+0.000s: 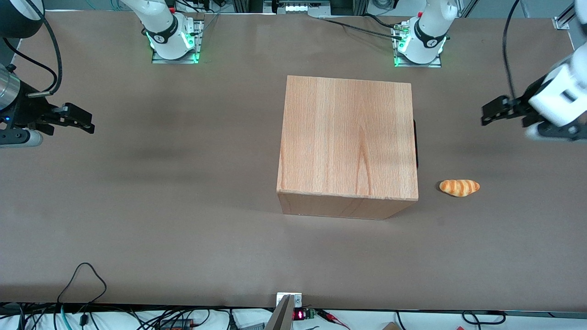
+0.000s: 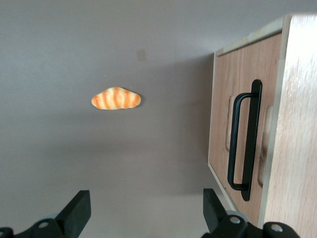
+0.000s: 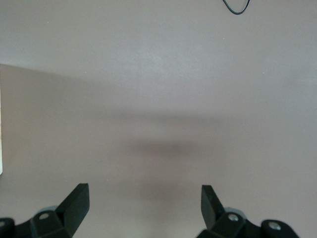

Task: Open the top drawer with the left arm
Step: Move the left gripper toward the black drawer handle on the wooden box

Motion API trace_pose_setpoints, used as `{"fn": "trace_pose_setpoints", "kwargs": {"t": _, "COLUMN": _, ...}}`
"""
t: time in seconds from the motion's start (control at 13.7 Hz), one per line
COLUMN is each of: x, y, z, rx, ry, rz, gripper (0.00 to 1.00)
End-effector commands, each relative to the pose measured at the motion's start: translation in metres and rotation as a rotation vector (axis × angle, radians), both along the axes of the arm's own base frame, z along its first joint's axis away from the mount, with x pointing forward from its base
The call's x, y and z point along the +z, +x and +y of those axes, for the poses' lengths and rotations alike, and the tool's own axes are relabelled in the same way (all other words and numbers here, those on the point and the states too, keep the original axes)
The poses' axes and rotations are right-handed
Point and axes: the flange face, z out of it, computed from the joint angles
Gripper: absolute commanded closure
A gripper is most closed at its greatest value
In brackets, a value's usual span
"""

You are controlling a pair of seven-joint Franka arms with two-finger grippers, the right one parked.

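A large wooden cabinet [image 1: 347, 140] stands near the middle of the brown table [image 1: 137, 206], its plain top facing up at the front camera. Its drawer front faces the working arm's end of the table. From the front camera only a thin black sliver of the handle shows along that edge, at about 3 o'clock from the cabinet's centre.

The wrist camera of the left arm [image 1: 562, 98] shows that face more plainly: the top drawer [image 2: 237, 129] sits flush in the cabinet, fully closed, and its slim black bar handle [image 2: 243, 140] runs along the front panel, standing off the wood.

The gripper [image 1: 494, 111] hangs above the table toward the working arm's end, at roughly 3 o'clock from the cabinet and well apart from it, pointing down toward the table. Its two black fingers [image 2: 74, 212] are spread wide with nothing between them, and they touch neither the handle nor the wood.

A small croissant-shaped bread piece [image 1: 459, 187], golden with darker stripes, lies on the table in front of the drawer face, near the cabinet's corner closest to the front camera. It sits at about 7 o'clock from the gripper and nearer to the front camera than it.
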Motion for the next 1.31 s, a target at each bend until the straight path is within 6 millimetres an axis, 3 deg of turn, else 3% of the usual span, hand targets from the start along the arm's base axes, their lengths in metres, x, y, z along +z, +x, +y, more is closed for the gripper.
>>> {"fn": "trace_pose_setpoints", "kwargs": {"t": 0.0, "x": -0.029, "y": 0.015, "z": -0.011, "rx": -0.028, "ry": -0.002, "rz": 0.051, "gripper": 0.0}}
{"fn": "trace_pose_setpoints", "kwargs": {"t": 0.51, "x": -0.094, "y": 0.037, "z": -0.022, "rx": 0.003, "ry": -0.144, "rz": 0.159, "gripper": 0.0}}
{"fn": "trace_pose_setpoints", "kwargs": {"t": 0.87, "x": -0.117, "y": 0.042, "z": -0.028, "rx": -0.069, "ry": -0.188, "rz": 0.189, "gripper": 0.0}}
{"fn": "trace_pose_setpoints", "kwargs": {"t": 1.24, "x": -0.126, "y": 0.042, "z": -0.035, "rx": -0.091, "ry": -0.203, "rz": 0.206, "gripper": 0.0}}
